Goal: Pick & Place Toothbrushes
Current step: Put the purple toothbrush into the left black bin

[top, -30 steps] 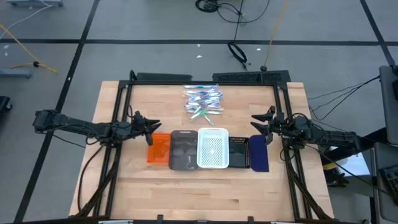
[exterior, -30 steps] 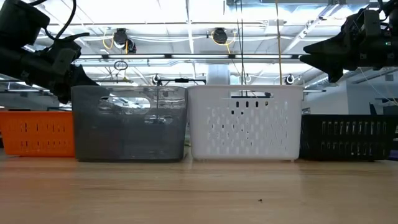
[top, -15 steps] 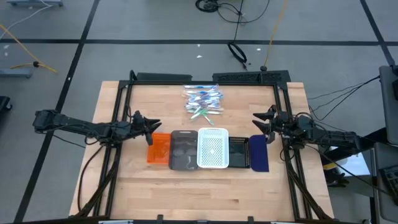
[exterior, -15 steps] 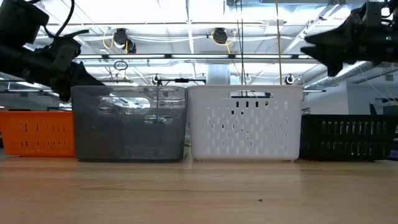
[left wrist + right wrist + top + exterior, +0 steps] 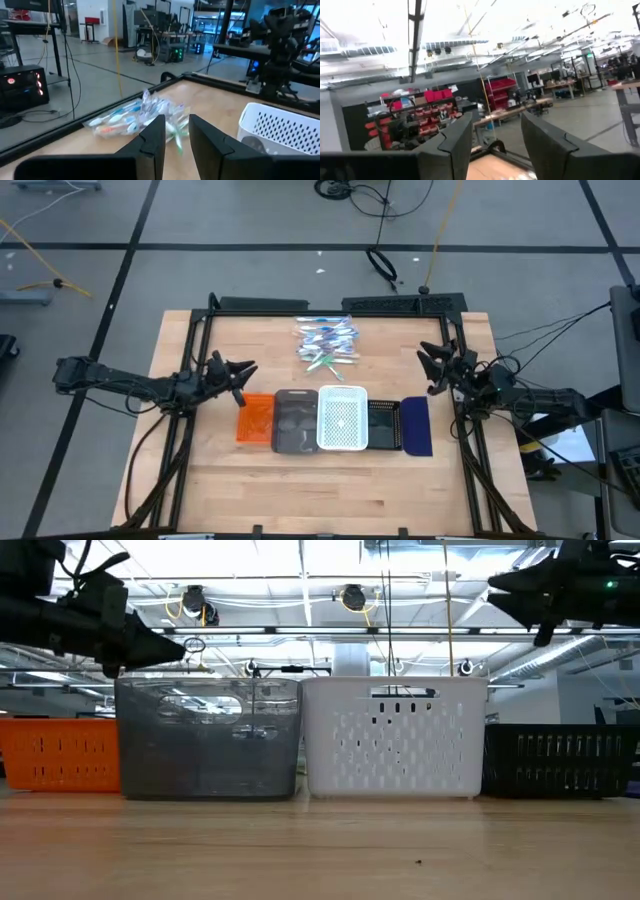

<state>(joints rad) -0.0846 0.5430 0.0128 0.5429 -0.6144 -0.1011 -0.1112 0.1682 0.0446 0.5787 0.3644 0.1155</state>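
Observation:
The toothbrushes (image 5: 327,343) lie in a loose pile at the table's far middle and also show in the left wrist view (image 5: 131,117). No gripper touches them. My left gripper (image 5: 240,370) hovers above the orange tray's (image 5: 254,418) far end, pointing level toward the table's middle. Its fingers (image 5: 176,136) stand a narrow gap apart with nothing between them. My right gripper (image 5: 432,360) hovers above the navy tray's (image 5: 416,426) far end, tipped upward. It is open and empty in its wrist view (image 5: 496,137).
Five trays stand side by side in a row across the table's middle: orange, grey (image 5: 295,420), white (image 5: 342,418), black (image 5: 384,425) and navy. In the low view the grey (image 5: 208,738) and white (image 5: 395,735) trays fill the middle. Bare wood lies near the front edge.
Both grippers have risen and tipped their fingers upward. The left one now points level above the orange tray's far end. The right one has climbed higher and drawn a little toward the far edge. The toothbrushes and trays have not moved.

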